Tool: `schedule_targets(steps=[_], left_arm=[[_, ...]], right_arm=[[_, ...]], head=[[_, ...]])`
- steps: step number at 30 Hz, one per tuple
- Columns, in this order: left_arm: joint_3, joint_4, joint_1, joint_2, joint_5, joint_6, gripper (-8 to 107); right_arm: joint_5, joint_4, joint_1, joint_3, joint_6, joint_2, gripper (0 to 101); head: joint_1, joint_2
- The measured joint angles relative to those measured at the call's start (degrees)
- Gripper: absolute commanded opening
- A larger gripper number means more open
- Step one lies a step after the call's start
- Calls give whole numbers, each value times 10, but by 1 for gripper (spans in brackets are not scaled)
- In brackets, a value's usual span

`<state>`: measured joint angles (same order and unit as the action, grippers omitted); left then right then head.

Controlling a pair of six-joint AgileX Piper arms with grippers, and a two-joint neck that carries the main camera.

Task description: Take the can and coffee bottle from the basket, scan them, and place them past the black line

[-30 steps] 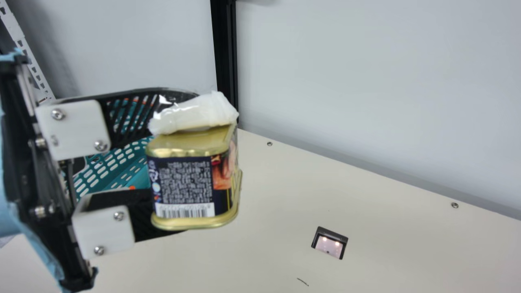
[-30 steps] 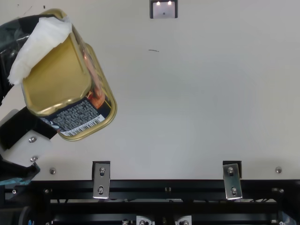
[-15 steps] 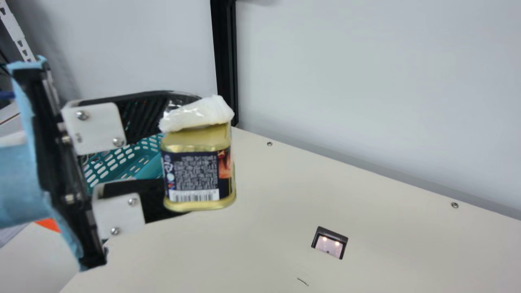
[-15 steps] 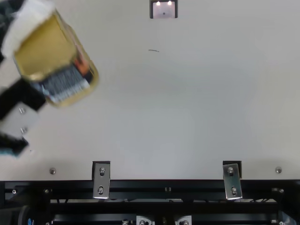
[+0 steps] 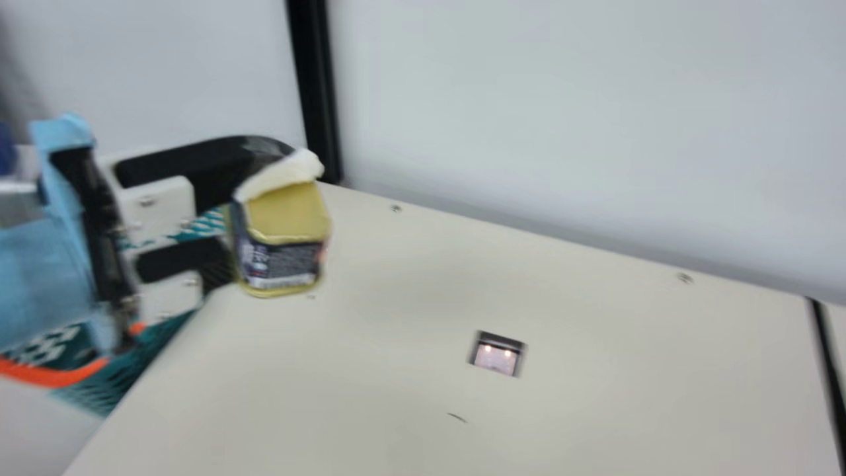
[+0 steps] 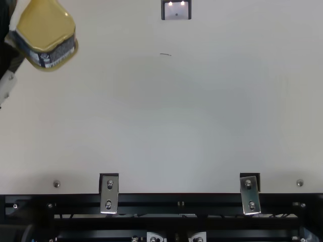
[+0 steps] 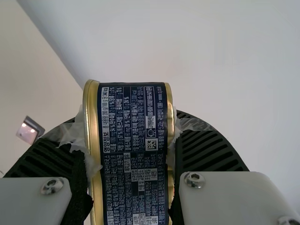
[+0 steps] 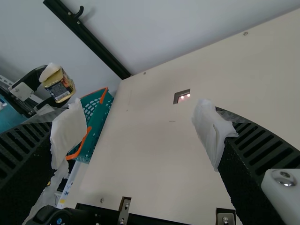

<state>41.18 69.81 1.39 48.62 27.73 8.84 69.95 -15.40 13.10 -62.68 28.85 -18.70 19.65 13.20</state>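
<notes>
Displacement: in the top view, the can [image 5: 291,215] and the left pincer [image 5: 264,211] move toward the upper left of the frame; the can also turns, and its orange-red picture side leaves that view.
Camera on the neck: turns; fixed items in the main view shift up and left together.
Left pincer: clamped on the can, one finger to each side.
Can: held tilted above the counter [image 5: 595,396], center left of the main view and upper left of the top view, gold end exposed. The left wrist view shows a dark panel of dense print between gold rims.
Right pincer [image 8: 139,129]: fingers apart, nothing gripped; white wrapping [image 8: 68,136] covers the tips.
Basket [image 5: 112,390]: teal mesh with an orange rim, lower left of the main view, partly behind the left pincer.
Scanner [image 5: 497,357]: set in the counter, two lights lit, right of center and below mid-height in the main view.
Black line [image 5: 826,370]: lower right edge of the main view.
Post [image 5: 314,86]: black, against the wall [image 5: 562,99], upper left of center.
Brackets [image 6: 109,194]: two, metal, lower part of the top view.
</notes>
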Motion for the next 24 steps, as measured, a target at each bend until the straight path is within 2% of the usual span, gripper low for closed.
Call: schedule_targets(steps=[11,17,24], left_arm=[[-37,9,130,-1,-174,-150,10],[-37,11,133,-1,-188,-154,10],[-37,11,133,-1,-188,-154,10]], right_arm=[[0,0,0,0,0,0,101],[0,0,0,0,0,0,101],[0,0,0,0,0,0,101]], head=[[-56,-199],[-100,-238],[-100,-238]])
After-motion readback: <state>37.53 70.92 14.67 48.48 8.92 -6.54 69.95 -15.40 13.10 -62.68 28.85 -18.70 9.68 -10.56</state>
